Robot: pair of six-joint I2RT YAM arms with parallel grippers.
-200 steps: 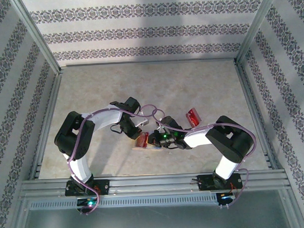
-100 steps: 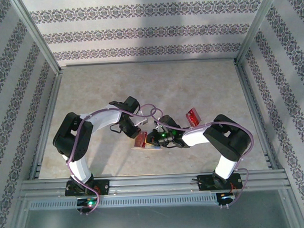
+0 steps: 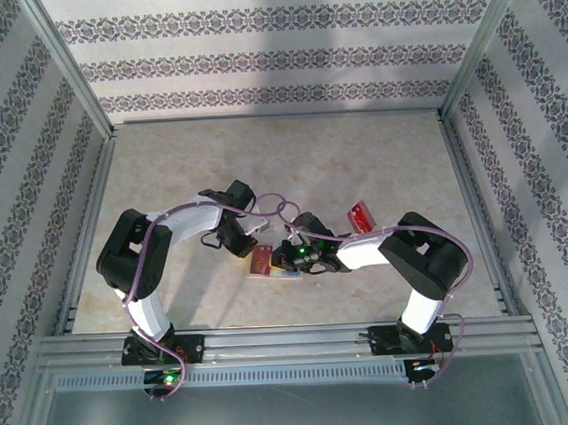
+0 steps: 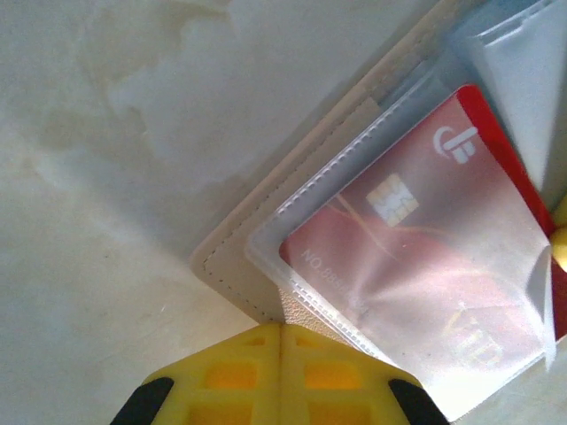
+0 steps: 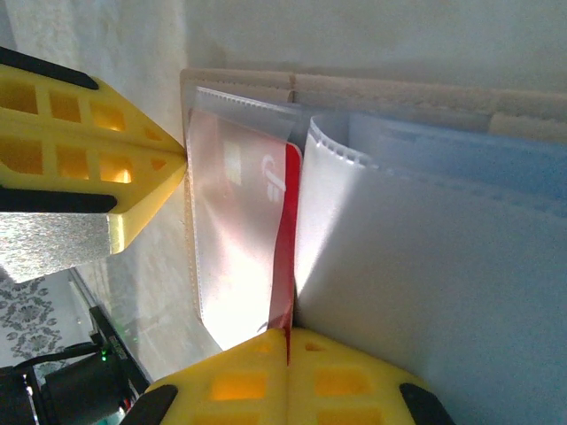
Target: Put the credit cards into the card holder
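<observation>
R gripper (image 5: 288,335) jaws pinch bright red plastic card (image 4: 399,252), half in tan folding wallet's (image 4: 232,266) clear sleeve (image 4: 292,217). L gripper (image 4: 282,328) jaws closed at wallet corner, bottom centre; grip unclear.

In the left wrist view the card holder (image 4: 232,266) is cut off at the top and right edges. Lettering on the red card (image 4: 399,248) is blurred under a clear sleeve (image 4: 354,166). In the right wrist view the card's lower edge is hidden inside the closed right pincer (image 5: 288,335).
</observation>
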